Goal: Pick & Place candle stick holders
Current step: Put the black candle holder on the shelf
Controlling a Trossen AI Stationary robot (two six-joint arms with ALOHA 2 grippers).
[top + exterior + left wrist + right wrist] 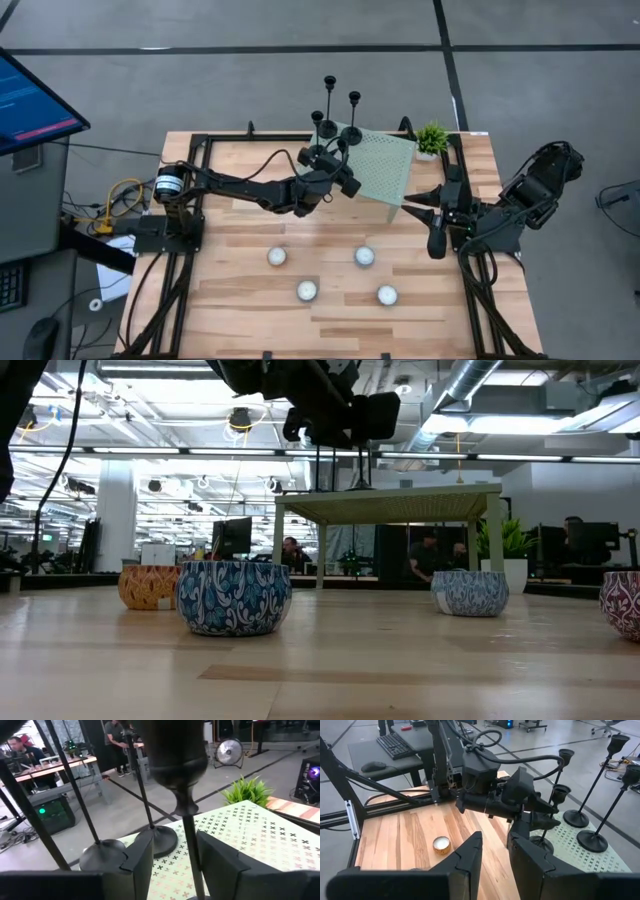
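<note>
Four black candle stick holders stand on their round bases on a pale green perforated platform [385, 170] at the table's far middle; three are tall [329, 85] [354, 98] [318, 118]. My left gripper [338, 160] is open at the fourth, shorter holder [189, 840]. Its fingers stand on either side of the thin stem below the cup [177, 755], with a gap showing. This shows in the left wrist view. My right gripper [430, 215] is open and empty at the platform's right side, above the table.
Four white tealights in patterned tins [277, 256] [365, 256] [307, 291] [387, 295] sit on the near half of the wooden table. A small potted plant [432, 138] stands at the far right, behind the platform. Black frame rails run along the table's left and right sides.
</note>
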